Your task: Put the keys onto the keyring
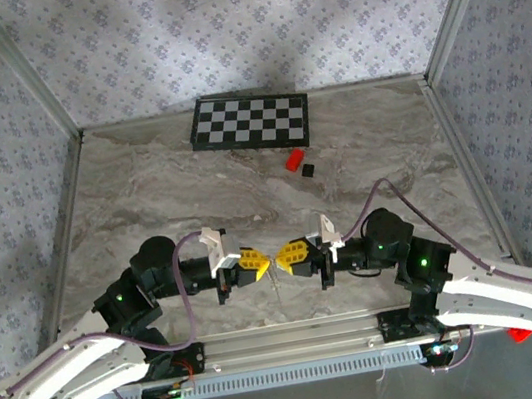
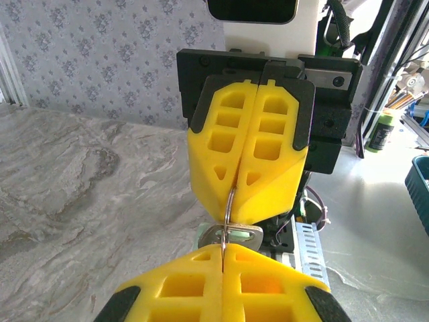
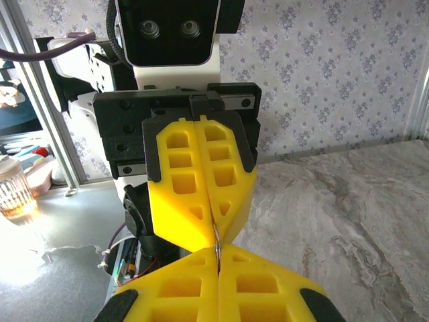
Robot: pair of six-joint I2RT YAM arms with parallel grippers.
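Keyring [image 2: 228, 208], seemingly, in closed left gripper [image 2: 223, 252]

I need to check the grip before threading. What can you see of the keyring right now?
The keyring is a thin, dark-silver wire loop, seen almost edge-on and upright. It looks pinched between the shut fingertips of the left hand and the right hand, which face tip to tip. A pale silvery key sits by its lower part; whether it is threaded on I cannot tell.
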